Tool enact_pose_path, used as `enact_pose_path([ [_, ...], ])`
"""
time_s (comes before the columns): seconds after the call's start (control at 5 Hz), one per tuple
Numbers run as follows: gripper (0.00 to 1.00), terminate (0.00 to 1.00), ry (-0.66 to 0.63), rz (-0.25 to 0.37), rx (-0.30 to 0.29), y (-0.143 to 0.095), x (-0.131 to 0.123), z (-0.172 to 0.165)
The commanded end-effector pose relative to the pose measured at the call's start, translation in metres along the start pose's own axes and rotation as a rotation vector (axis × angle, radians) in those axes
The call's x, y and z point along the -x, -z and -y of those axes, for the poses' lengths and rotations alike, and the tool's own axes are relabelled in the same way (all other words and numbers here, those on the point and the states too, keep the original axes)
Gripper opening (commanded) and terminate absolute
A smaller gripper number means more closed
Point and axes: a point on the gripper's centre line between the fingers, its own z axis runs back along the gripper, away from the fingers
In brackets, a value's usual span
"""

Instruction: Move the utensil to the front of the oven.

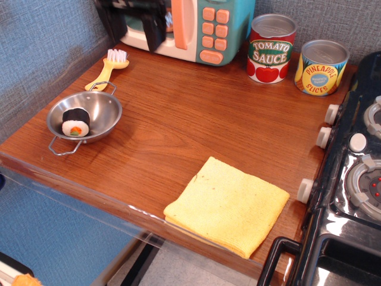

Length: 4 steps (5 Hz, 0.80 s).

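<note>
The yellow brush point(108, 68) lies on the wooden table at the back left, white bristles toward the oven, handle pointing at the steel bowl. The teal toy oven point(196, 27) stands at the back, its cream-and-pink door shut. My gripper point(136, 24) hangs above the table in front of the oven's left part, at the frame's top edge. Its black fingers point(153, 33) are spread and hold nothing. It is up and to the right of the brush, not touching it.
A steel bowl point(101, 110) with a sushi roll point(75, 121) sits front left of the brush. A tomato sauce can point(271, 49) and a pineapple can point(321, 67) stand right of the oven. A yellow cloth point(228, 204) lies near the front edge. A black stove point(351, 179) is on the right.
</note>
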Motion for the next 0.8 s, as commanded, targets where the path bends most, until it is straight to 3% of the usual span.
enact_pose_path([
  [0.0, 1.0, 0.0, 0.109, -0.018, -0.035, -0.0021, 0.0332, 0.0275],
  [0.2, 1.0, 0.0, 0.121, -0.024, -0.082, 0.0008, 0.0386, 0.034],
  [0.4, 1.0, 0.0, 0.121, -0.024, -0.082, 0.0008, 0.0386, 0.034],
  [0.6, 1.0, 1.0, 0.121, -0.024, -0.082, 0.0008, 0.0386, 0.034],
])
